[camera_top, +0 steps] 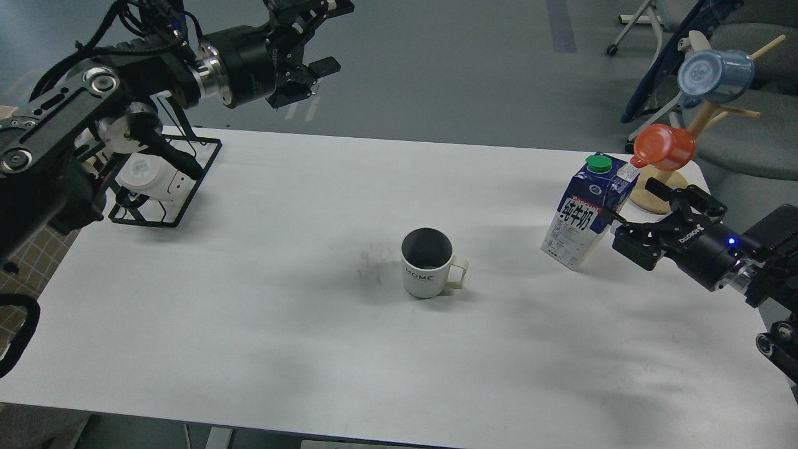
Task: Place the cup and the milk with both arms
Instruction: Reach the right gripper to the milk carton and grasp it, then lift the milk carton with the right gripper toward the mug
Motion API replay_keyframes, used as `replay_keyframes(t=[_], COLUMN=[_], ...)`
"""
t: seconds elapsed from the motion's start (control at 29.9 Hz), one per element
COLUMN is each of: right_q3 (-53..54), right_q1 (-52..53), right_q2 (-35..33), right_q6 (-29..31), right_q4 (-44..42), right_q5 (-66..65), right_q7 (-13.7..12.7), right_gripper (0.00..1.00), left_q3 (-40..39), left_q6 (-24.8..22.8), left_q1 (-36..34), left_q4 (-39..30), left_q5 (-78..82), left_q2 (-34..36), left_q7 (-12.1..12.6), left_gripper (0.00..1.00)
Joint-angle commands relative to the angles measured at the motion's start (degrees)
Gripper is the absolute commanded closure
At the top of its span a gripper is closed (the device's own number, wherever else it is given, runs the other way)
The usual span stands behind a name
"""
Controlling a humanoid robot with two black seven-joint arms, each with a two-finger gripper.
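A white cup [427, 264] marked HOME, dark inside, stands upright near the middle of the white table [262, 324], handle to the right. A blue and white milk carton [589, 211] with a green cap stands at the right. My right gripper [631, 212] is open and right beside the carton's right side, fingers pointing left; I cannot tell whether they touch it. My left gripper [324, 34] is open and empty, held high beyond the table's far left edge, far from the cup.
A black wire rack [165, 181] holding a white object sits at the table's left edge. A wooden mug tree [664, 187] with an orange cup [664, 147] and a blue cup [715, 76] stands at the far right corner, just behind the carton. Chairs stand beyond.
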Motion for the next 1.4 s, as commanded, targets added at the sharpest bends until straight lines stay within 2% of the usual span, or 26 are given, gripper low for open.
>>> replay_keyframes(t=[0.0, 0.07, 0.17, 0.2, 0.3, 0.37, 0.4, 0.47, 0.53, 0.57, 0.63, 1.04, 1.37], right_q3=[-0.09, -0.26, -0.53, -0.53, -0.53, -0.61, -0.88, -0.97, -0.97, -0.97, -0.88, 0.35, -3.25], right_q1=[0.49, 1.20, 1.29, 1.37, 1.55, 1.55, 1.55, 1.55, 1.55, 1.55, 1.55, 4.89, 6.65], right_q2=[1.31, 1.66, 1.93, 2.01, 2.37, 2.54, 2.72, 2.89, 3.16, 3.16, 3.16, 1.66, 6.05], right_q6=[0.08, 0.08, 0.08, 0.25, 0.25, 0.25, 0.25, 0.25, 0.25, 0.17, 0.17, 0.87, 0.87], right_q4=[-1.35, -2.49, -3.55, -3.72, -3.73, -3.73, -3.81, -3.81, -3.81, -3.73, -3.64, 7.17, 7.08], right_q5=[0.00, 0.00, 0.00, 0.00, 0.00, 0.00, 0.00, 0.00, 0.00, 0.00, 0.08, 0.61, -0.27], right_q7=[0.00, 0.00, 0.00, 0.00, 0.00, 0.00, 0.00, 0.00, 0.00, 0.00, 0.00, 0.00, 0.00], right_gripper=[0.08, 0.11, 0.21, 0.28, 0.32, 0.43, 0.51, 0.53, 0.61, 0.71, 0.78, 0.79, 0.79], left_q3=[-0.04, -0.04, -0.04, -0.04, -0.04, -0.04, -0.04, -0.04, -0.04, -0.13, -0.13, -0.13, -0.21], left_q6=[0.00, 0.00, 0.00, 0.00, 0.00, 0.00, 0.00, 0.00, 0.00, 0.00, 0.00, 0.00, -0.09], left_q1=[0.02, 0.11, 0.20, 0.29, 0.37, 0.37, 0.37, 0.37, 0.46, 0.72, 0.90, 0.90, 0.90], left_q4=[0.01, 0.01, -0.08, 0.01, 0.01, 0.01, 0.01, 0.01, 0.01, 0.01, 0.01, 0.01, -0.08], left_q5=[0.00, 0.00, 0.00, 0.00, 0.00, 0.00, 0.00, 0.00, 0.00, 0.00, 0.00, 0.17, 0.17], left_q2=[0.00, 0.00, 0.00, 0.00, 0.00, 0.00, 0.00, 0.00, 0.00, 0.00, 0.00, -0.26, -0.08], left_q7=[0.01, 0.01, 0.01, 0.01, 0.01, -0.08, -0.08, -0.08, -0.08, -0.08, -0.08, -0.08, -0.08], left_gripper=[0.05, 0.05, 0.05, 0.05, 0.05, 0.05, 0.05, 0.05, 0.05, 0.05, 0.05, 0.05, 0.05])
